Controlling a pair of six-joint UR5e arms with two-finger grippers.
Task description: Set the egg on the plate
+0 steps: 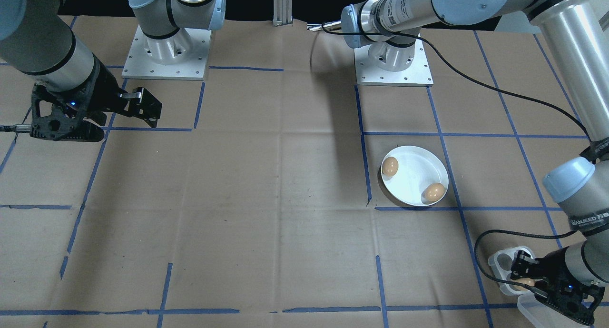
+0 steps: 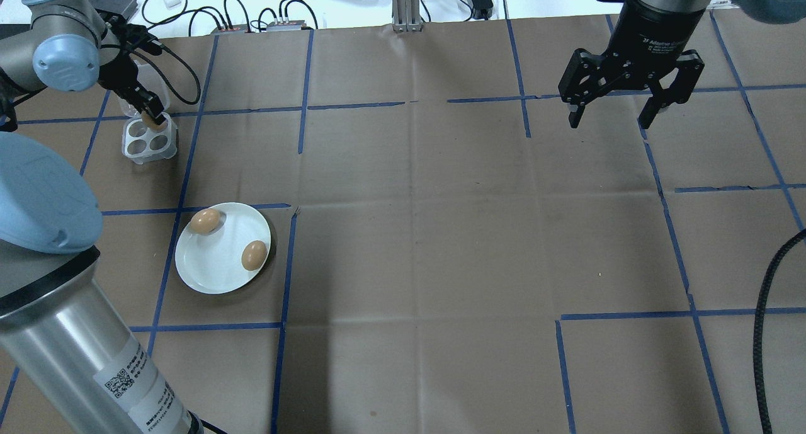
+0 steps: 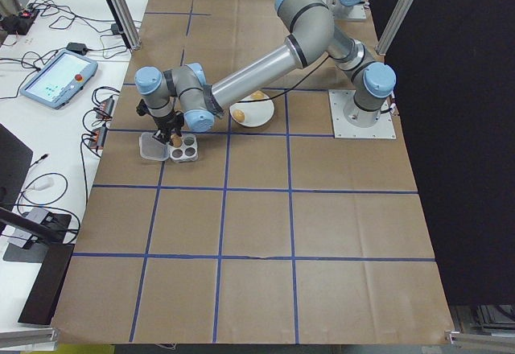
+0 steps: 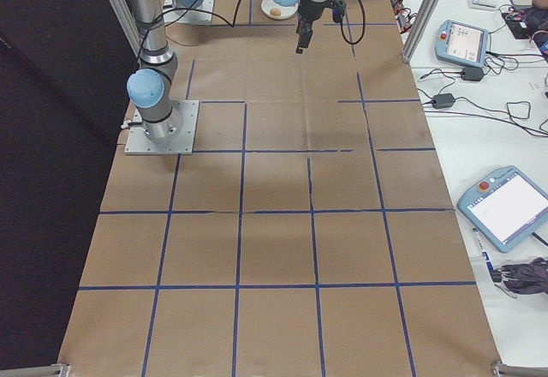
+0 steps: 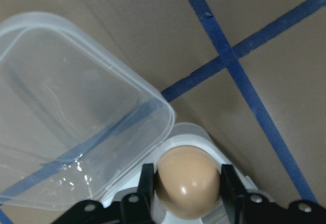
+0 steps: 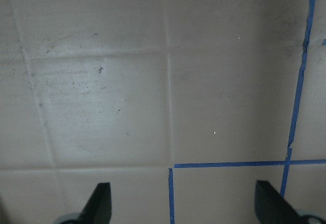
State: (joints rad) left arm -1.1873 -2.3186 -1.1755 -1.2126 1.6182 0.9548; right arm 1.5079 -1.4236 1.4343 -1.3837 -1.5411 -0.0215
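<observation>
The white plate (image 2: 214, 267) lies on the table's left side and holds two brown eggs (image 2: 205, 221) (image 2: 254, 255), each near its rim. Farther back on the left stands a small white egg tray (image 2: 148, 143). My left gripper (image 2: 153, 120) is over the tray's back cup, shut on a third brown egg (image 5: 187, 180); in the left wrist view both fingers (image 5: 146, 183) press its sides. I cannot tell whether that egg is lifted clear of the cup. My right gripper (image 2: 614, 120) hangs open and empty above the far right of the table, well away from the plate (image 1: 415, 173).
The tray's clear lid (image 5: 66, 107) lies open beside the tray, on the side away from the plate. Brown paper with blue tape lines (image 2: 403, 103) covers the table. Cables and a teach pendant (image 3: 56, 80) sit past the far edge.
</observation>
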